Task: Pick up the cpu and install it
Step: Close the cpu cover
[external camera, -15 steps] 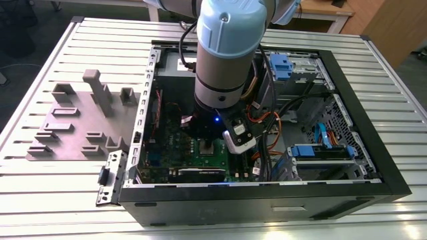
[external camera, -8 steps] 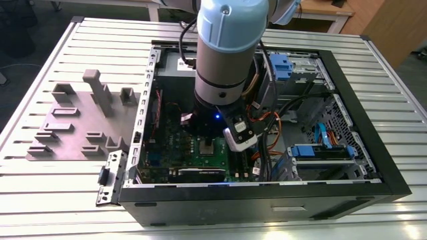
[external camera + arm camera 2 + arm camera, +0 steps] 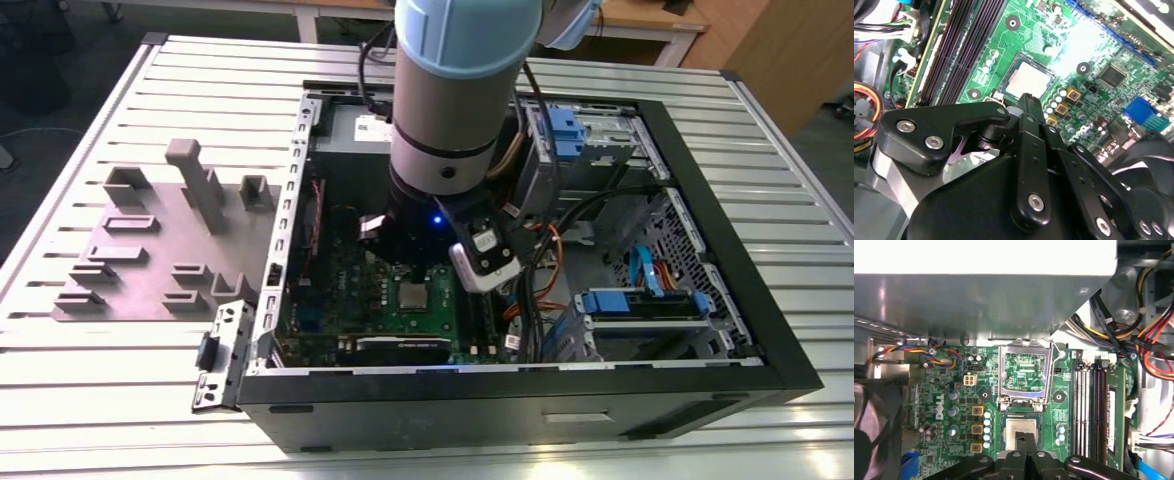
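**Chip seated in its socket, gripper closed just above it**

A slatted metal table (image 3: 80, 400) carries an open black computer case (image 3: 507, 420) lying on its side. The robot arm (image 3: 454, 90) reaches down into the case from above. Beside the case, towards the exterior view's left, a grey fixture tray (image 3: 134, 250) with raised blocks rests on the table. Blue drive holders (image 3: 641, 300) sit in the case towards the exterior view's right.

The green motherboard (image 3: 959, 385) covers the floor of the case. In the first wrist view a bundle of coloured wires (image 3: 1154, 350) runs beside it, and the dark memory slots (image 3: 1089, 410) lie along one edge of the board. The silver socket bracket (image 3: 1000, 372) is swung open (the board shows through its window) and lies clear of the chip.

The cpu (image 3: 1019, 426) lies flat in the socket, its silvery top facing up. It also shows as a small pale square in the exterior view (image 3: 415, 294) and in the second wrist view (image 3: 1026, 80).

The gripper (image 3: 1026, 442) hangs directly over the chip's near edge, with its two black fingers pressed together and nothing seen between them. The second wrist view shows the same narrow tip (image 3: 1026, 100) next to the chip; whether it touches the metal cannot be told.
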Tool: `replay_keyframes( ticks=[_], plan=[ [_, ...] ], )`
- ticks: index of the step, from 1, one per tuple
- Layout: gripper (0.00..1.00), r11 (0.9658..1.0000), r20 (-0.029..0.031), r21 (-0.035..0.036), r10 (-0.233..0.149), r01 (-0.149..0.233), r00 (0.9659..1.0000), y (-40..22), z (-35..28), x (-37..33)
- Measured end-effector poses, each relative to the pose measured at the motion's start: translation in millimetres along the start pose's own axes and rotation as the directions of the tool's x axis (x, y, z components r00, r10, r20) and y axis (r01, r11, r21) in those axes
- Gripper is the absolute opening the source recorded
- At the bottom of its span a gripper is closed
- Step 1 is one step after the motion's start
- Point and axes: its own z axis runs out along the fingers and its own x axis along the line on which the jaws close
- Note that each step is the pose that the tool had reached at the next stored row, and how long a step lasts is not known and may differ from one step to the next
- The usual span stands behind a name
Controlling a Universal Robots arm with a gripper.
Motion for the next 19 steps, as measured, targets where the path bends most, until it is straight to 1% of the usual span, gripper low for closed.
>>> replay_keyframes(
  ticks=[8,10,17,19],
  plan=[
    [0.11,1.0000,0.0039,0.0001,0.000,0.000,1.0000,0.6,-13.0,0.3],
    [0.11,1.0000,0.0048,-0.0001,0.000,0.000,1.0000,0.6,-13.2,0.3],
    [0.11,1.0000,0.0049,0.0000,0.000,0.000,1.0000,0.6,-13.3,0.3],
    [0.11,1.0000,0.0048,0.0002,-0.006,0.006,1.0000,0.6,-13.3,0.3]
  ],
)
